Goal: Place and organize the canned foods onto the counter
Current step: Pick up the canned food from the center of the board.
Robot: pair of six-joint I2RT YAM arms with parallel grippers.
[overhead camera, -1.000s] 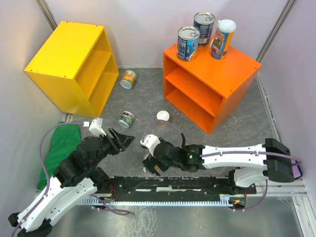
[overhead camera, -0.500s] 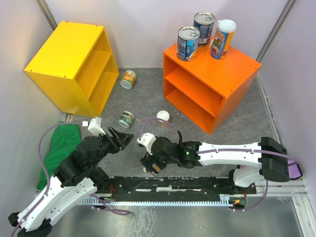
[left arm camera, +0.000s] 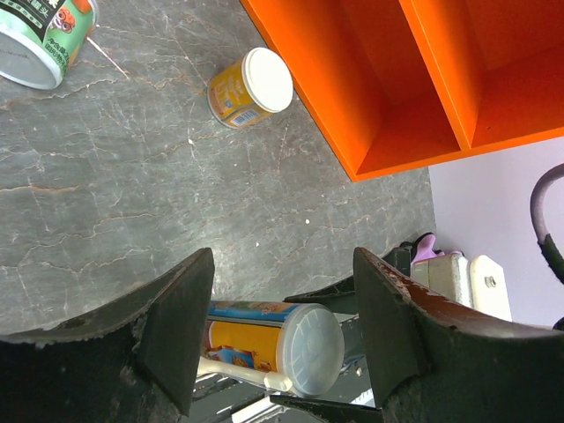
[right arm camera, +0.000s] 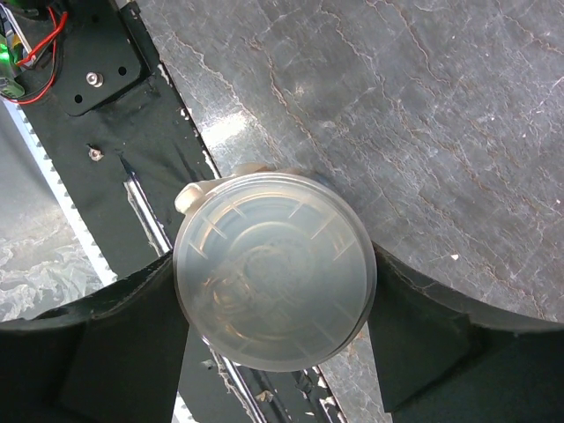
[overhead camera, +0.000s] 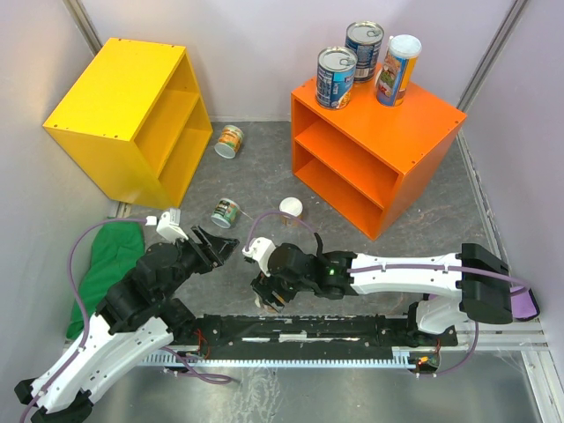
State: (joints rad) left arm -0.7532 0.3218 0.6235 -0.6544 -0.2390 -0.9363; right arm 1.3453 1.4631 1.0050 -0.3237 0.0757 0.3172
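Right end effector point(overhead camera: 267, 295): clamped across the slim can point(right arm camera: 273, 291), a finger against each flank just below the pale lid. The can stands upright at the near edge by the black rail point(overhead camera: 300, 326). The grip looks set for a lift.
Left end effector point(overhead camera: 218, 245): open and holding nothing, poised near left.
Orange worktop point(overhead camera: 414, 115): far right. Two blue tins point(overhead camera: 336, 77) and an upright slim can point(overhead camera: 397, 69) are grouped at its far-left corner, probably to leave bare room for more.
Its shelves point(overhead camera: 348, 159): no cans visible in either compartment.
Loose cans: three short ones point(overhead camera: 226, 212) on the grey surface between the cabinets, well apart.
Yellow cabinet point(overhead camera: 115, 88): far left, no cans seen inside.
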